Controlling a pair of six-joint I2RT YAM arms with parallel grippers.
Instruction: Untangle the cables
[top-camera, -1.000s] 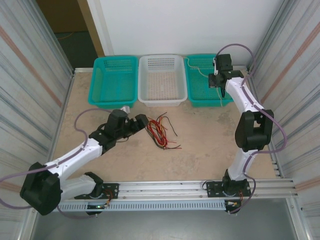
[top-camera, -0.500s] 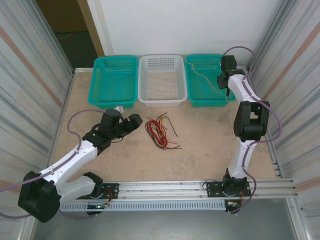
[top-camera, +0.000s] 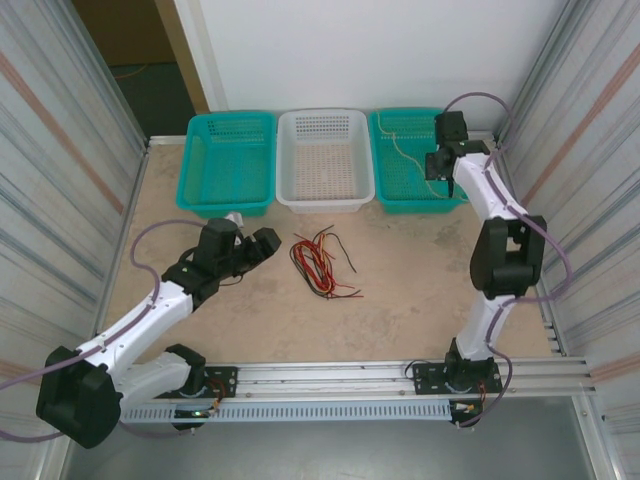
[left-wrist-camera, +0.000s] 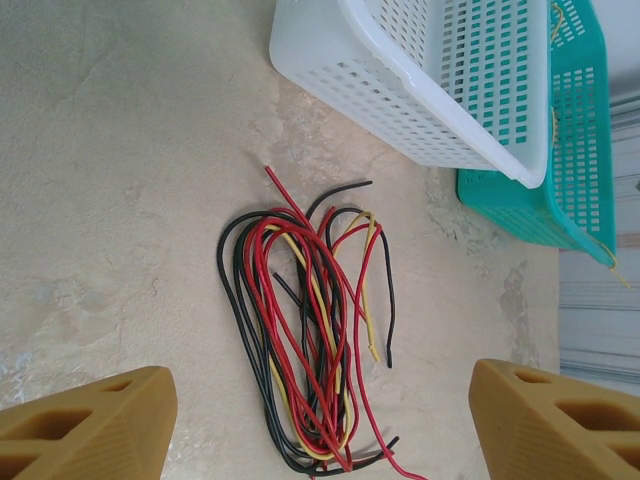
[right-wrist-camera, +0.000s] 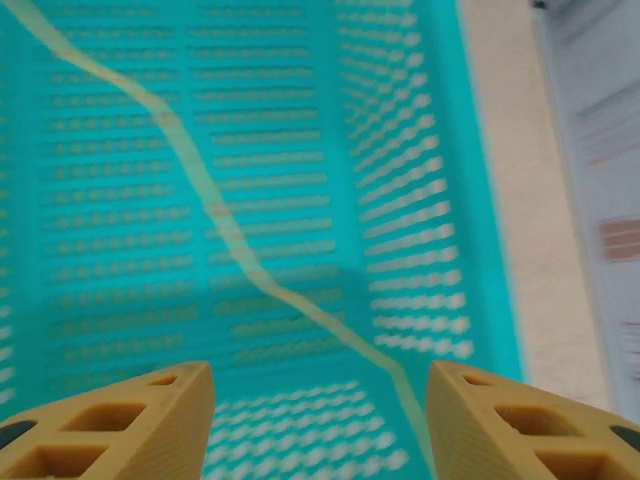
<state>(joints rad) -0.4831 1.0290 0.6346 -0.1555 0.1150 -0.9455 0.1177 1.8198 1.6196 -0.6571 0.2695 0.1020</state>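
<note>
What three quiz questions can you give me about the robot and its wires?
1. True or false: the lone pale yellow cable lies in the white basket.
2. Which colours are in the cable bundle on the table? A) red, black and yellow B) blue and green C) only white
3. Is the left pincer open or shut?
Key: 1 false, it lies in the right teal basket; 2 A; 3 open.
</note>
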